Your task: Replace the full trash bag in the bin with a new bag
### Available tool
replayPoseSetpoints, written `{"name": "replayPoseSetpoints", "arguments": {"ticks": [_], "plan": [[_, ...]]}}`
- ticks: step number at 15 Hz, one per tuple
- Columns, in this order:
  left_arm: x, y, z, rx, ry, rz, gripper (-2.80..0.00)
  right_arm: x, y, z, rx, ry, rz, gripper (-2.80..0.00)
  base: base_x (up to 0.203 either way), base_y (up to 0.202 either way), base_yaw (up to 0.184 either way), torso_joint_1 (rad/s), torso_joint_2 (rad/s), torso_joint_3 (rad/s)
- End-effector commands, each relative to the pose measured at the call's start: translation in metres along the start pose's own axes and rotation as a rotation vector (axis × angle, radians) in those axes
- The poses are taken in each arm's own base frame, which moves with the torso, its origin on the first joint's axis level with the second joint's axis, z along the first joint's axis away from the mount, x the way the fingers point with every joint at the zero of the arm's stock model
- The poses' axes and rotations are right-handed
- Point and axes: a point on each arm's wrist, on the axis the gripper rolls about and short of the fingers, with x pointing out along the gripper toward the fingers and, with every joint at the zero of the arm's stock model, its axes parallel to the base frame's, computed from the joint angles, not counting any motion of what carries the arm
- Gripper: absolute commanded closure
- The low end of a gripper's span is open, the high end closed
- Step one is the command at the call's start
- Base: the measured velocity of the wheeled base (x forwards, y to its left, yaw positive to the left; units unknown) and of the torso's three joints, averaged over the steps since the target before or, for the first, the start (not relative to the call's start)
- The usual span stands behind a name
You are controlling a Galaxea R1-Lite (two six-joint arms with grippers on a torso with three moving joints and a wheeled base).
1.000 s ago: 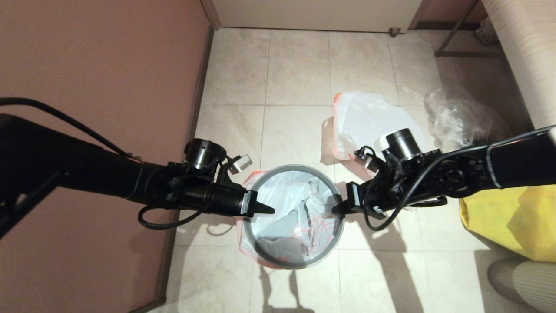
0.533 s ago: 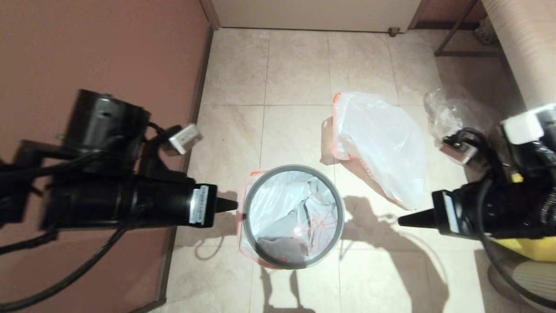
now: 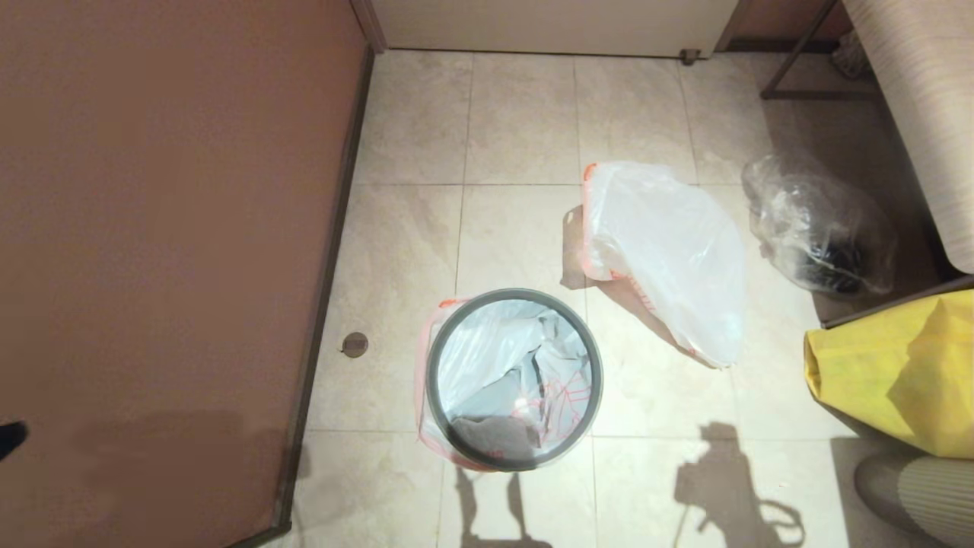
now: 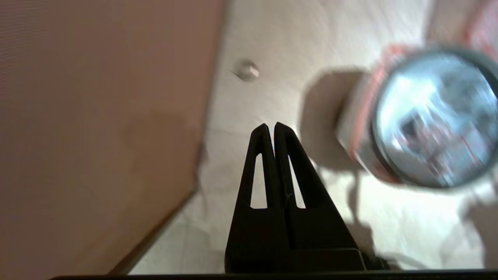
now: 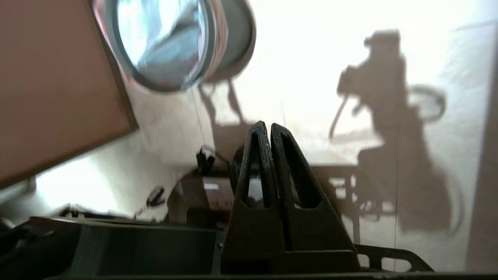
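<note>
You're essentially done — the new bag (image 3: 525,365) lines the bin (image 3: 514,379), its edge folded over the rim, and the full trash bag (image 3: 666,255) lies on the floor just beside. Left hand (image 4: 271,126) and right hand (image 5: 265,126) — both pressed together, holding nothing, clear of the bin.

Bin (image 3: 514,378): grey rim ring, grey side mostly hidden.
New bag (image 3: 517,365) lining bin: translucent white, orange-pink edge, orange leaf-vein drawing.
Full trash bag (image 3: 670,255): translucent white, orange-pink edge.
Clear bag (image 3: 818,228): unprinted, dark contents.
Fabric sack (image 3: 894,373): plain yellow.
Floor (image 3: 525,129): beige stone-look tiles, thin pale grout lines.
Wall panel (image 3: 167,228): flat reddish-brown, dark trim at base.
Left end effector (image 4: 271,126): matte black.
Right end effector (image 5: 265,126): matte black.
</note>
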Motion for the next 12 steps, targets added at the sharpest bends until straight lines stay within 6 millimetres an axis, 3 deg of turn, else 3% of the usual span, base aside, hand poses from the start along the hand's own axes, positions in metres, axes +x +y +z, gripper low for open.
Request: {"name": "replayPoseSetpoints", "arguments": {"ticks": [1, 3, 6, 8, 10, 12], "plan": [[-0.044, 0.017, -0.023, -0.09, -0.201, 0.108, 0.0, -0.078, -0.002, -0.047, 0.006, -0.223, -0.007, 0.0, 0.0, 0.0, 0.0, 0.0, 0.0, 0.0], [-0.066, 0.018, -0.038, -0.13, -0.297, 0.199, 0.0, -0.102, 0.001, -0.076, -0.02, -0.291, -0.08, 0.0, 0.0, 0.0, 0.0, 0.0, 0.0, 0.0], [-0.09, 0.021, -0.074, -0.063, -0.292, 0.151, 0.0, -0.102, -0.009, -0.121, -0.218, -0.314, -0.174, 0.0, 0.0, 0.0, 0.0, 0.0, 0.0, 0.0], [-0.074, 0.022, -0.096, -0.078, -0.193, 0.145, 0.0, -0.088, -0.019, -0.137, -0.252, -0.297, -0.262, 0.0, 0.0, 0.0, 0.0, 0.0, 0.0, 0.0], [-0.057, 0.02, -0.119, -0.067, -0.061, 0.054, 0.0, -0.068, -0.024, -0.131, -0.19, -0.325, -0.269, 0.0, 0.0, 0.0, 0.0, 0.0, 0.0, 0.0], [-0.043, 0.019, -0.138, -0.048, 0.033, -0.006, 0.0, -0.035, -0.033, -0.127, -0.138, -0.367, -0.256, 0.0, 0.0, 0.0, 0.0, 0.0, 0.0, 0.0]]}}
